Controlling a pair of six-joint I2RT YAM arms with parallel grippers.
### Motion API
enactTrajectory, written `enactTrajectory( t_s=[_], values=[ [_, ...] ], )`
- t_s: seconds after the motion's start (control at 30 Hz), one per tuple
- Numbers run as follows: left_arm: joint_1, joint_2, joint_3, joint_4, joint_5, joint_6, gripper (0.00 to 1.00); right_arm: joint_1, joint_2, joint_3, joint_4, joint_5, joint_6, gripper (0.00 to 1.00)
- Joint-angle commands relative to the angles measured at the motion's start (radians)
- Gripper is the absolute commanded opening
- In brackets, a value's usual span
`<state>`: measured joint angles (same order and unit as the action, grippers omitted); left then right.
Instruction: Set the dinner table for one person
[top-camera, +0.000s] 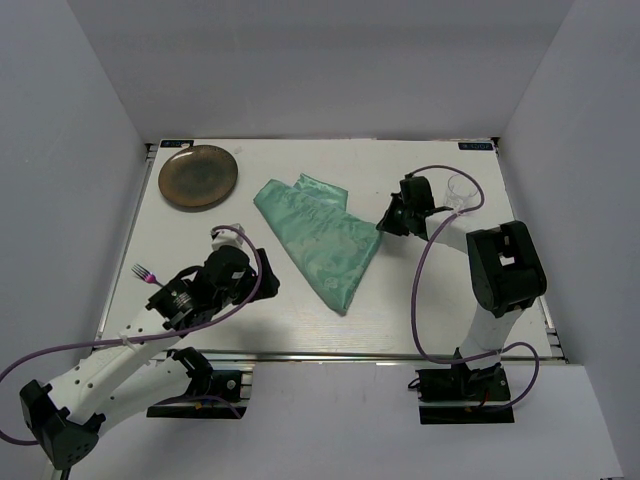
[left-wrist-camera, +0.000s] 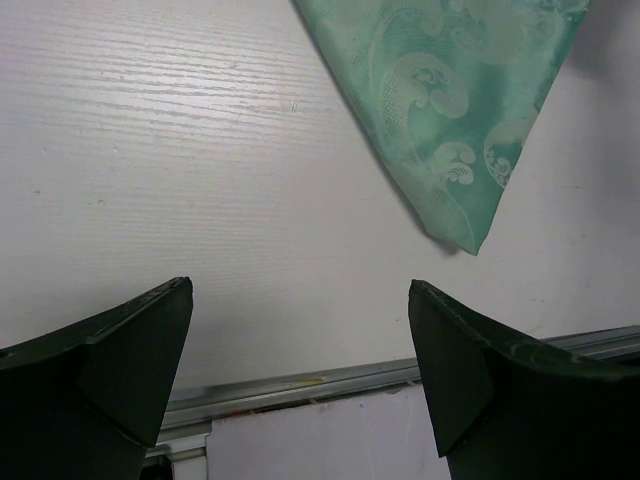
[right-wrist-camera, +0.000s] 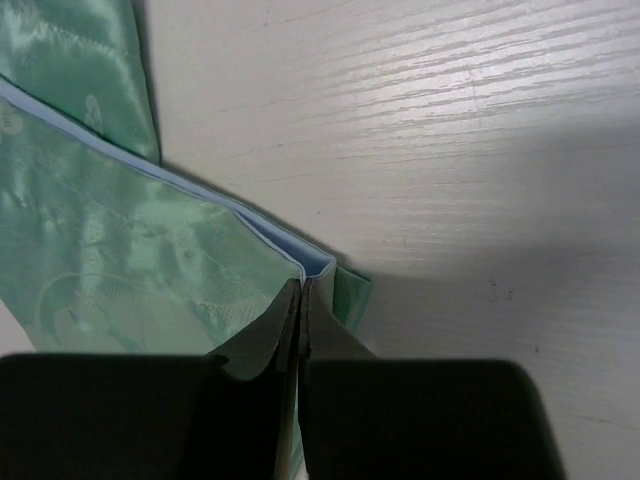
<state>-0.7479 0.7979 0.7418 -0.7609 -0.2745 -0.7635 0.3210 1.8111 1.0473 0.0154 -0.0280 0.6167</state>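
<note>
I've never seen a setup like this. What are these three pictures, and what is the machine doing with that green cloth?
Two robot arms stand at the near edge of a white dinner table. One picture looks down from above; the other two come from cameras on each wrist. On the table lie a brown plate, a pink-handled fork, a clear glass and a folded green cloth. The right pincer is shut on a corner of the cloth. The left pincer is open and holds nothing.

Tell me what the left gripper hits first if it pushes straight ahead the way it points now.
Probably the bare white wood-grain tabletop. The open left gripper points down at it, and the folded mint-green patterned satin cloth lies farther ahead and right, though depth is unclear.
</note>
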Motion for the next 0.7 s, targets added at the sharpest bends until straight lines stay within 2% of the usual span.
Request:
enactTrajectory(
  t_s=[0.0, 0.07, 0.13, 0.2, 0.23, 0.3, 0.43, 0.6, 0.67],
  values=[
    [0.005, -0.003, 0.048, -0.017, -0.029, 0.003, 0.98, 0.015, -0.045, 0.027, 0.055, -0.077, -0.041, 0.0],
    [0.005, 0.004, 0.065, -0.04, -0.087, -0.049, 0.98, 0.027, -0.084, 0.017, 0.141, -0.217, -0.063, 0.0],
    [0.005, 0.015, 0.099, -0.11, -0.156, -0.12, 0.98, 0.074, -0.101, 0.072, 0.146, -0.326, -0.083, 0.0],
    [0.005, 0.02, 0.12, -0.205, -0.265, -0.258, 0.98, 0.111, -0.102, 0.115, 0.141, -0.392, -0.103, 0.0],
    [0.005, 0.012, 0.132, -0.221, -0.29, -0.29, 0.98, 0.175, -0.093, 0.143, 0.13, -0.448, -0.106, 0.0],
    [0.005, -0.003, 0.131, -0.245, -0.339, -0.364, 0.98, 0.222, -0.079, 0.218, 0.101, -0.489, -0.106, 0.0],
    [0.005, -0.063, 0.123, -0.313, -0.402, -0.52, 0.98, 0.416, -0.012, 0.31, 0.093, -0.535, -0.068, 0.0],
    [0.005, -0.13, 0.1, -0.37, -0.446, -0.589, 0.98, 0.567, 0.073, 0.326, 0.19, -0.567, 0.03, 0.0],
    [0.005, -0.147, 0.077, -0.367, -0.448, -0.586, 0.98, 0.592, 0.048, 0.28, 0.254, -0.563, 0.061, 0.57]
  ],
)
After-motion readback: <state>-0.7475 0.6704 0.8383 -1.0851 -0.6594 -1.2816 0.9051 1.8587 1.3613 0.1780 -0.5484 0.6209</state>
